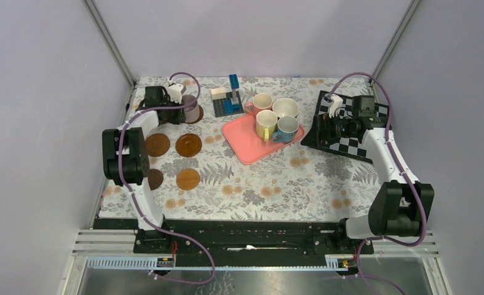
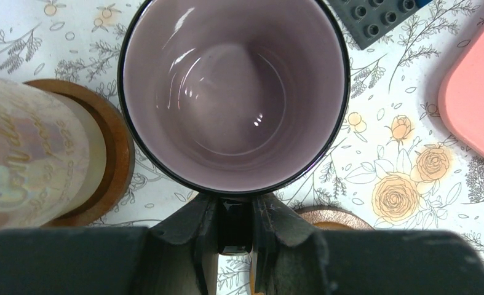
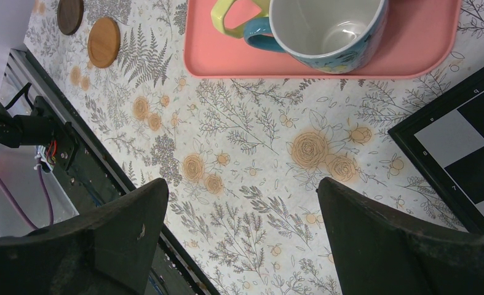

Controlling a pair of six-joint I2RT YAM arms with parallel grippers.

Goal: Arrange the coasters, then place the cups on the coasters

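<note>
One pale-walled floral tablecloth point(image 1: 276, 184); left claw point(image 2: 235, 215) tight on mauve cup point(image 2: 233, 92), right claw point(image 3: 242, 184) wide.

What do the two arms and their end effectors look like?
Left arm and right arm: white links, bulky black joints, a purple cable looped along each. Left end effector and right end effector: matte black, with wedge-shaped fingers.

Robotics lab cell: blank walls point(image 1: 36, 92), metal posts point(image 1: 111, 44), bolted base rail point(image 1: 245, 236).
</note>
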